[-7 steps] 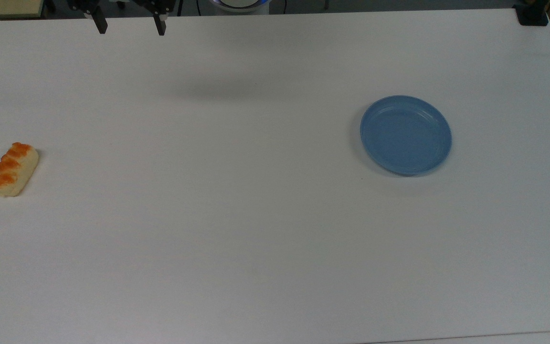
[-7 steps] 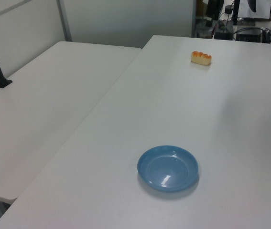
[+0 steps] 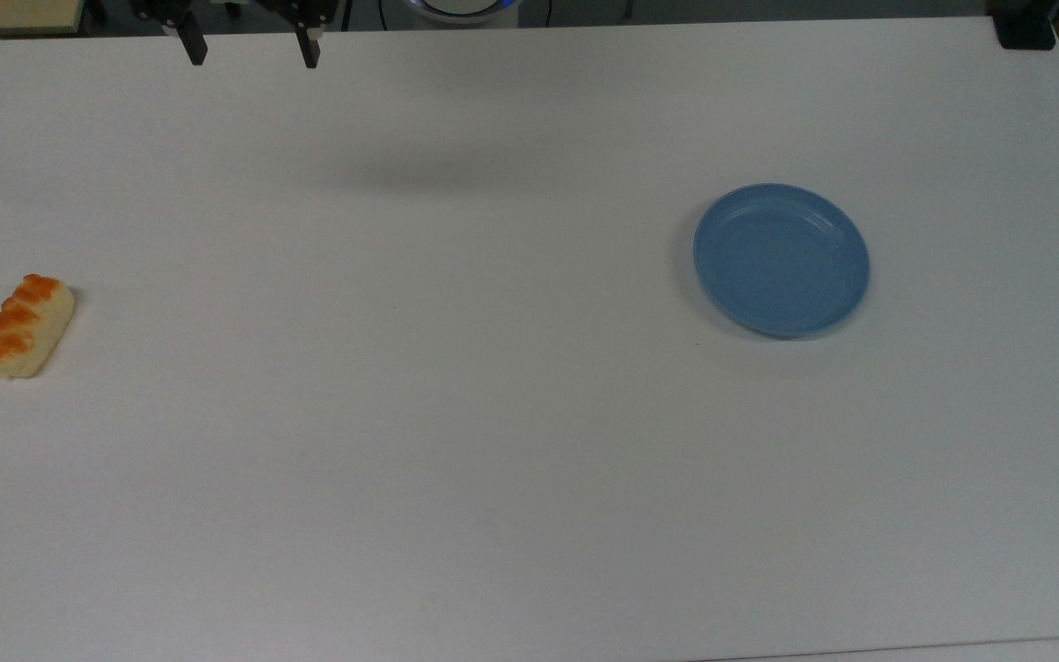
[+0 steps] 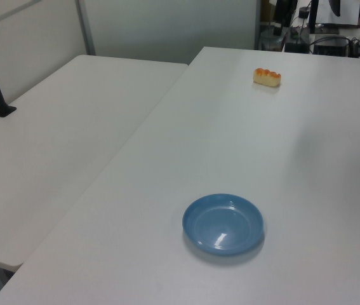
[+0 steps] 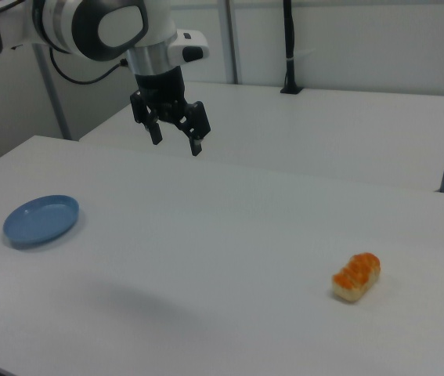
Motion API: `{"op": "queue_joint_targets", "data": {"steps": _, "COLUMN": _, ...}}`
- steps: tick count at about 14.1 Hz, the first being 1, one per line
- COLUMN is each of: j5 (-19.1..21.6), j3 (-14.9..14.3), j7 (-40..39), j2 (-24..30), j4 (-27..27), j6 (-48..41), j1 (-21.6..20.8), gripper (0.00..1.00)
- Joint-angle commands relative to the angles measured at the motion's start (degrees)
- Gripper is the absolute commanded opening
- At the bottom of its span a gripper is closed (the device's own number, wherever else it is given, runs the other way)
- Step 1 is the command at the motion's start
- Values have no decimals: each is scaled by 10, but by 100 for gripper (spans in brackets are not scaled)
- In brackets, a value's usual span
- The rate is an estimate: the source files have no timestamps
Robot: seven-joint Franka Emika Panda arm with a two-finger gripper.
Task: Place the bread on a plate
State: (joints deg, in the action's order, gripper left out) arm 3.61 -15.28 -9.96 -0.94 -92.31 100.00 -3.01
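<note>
The gripper hung high above the white table with its jaws wide apart and nothing between them — in the top view it was at the upper edge. The bread lay on the table at the top view's far left, well apart from the gripper. The blue plate stood at the top view's right, bare, far from the bread.
</note>
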Motion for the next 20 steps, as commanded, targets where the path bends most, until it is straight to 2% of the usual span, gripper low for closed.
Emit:
{"op": "queue_joint_targets", "data": {"steps": 1, "j5": 7, "j3": -4, "j7": -2, "j2": 9, "j4": -9, "j6": -4, "j1": -2, "gripper": 100}}
{"op": "queue_joint_targets", "data": {"steps": 7, "j5": 7, "j3": -4, "j7": 1, "j2": 8, "j4": -10, "j6": 0, "j1": 8, "gripper": 100}}
{"op": "queue_joint_targets", "data": {"steps": 20, "j5": 8, "j3": -4, "j7": 4, "j2": 9, "j4": -10, "j6": 1, "j1": 1, "gripper": 100}}
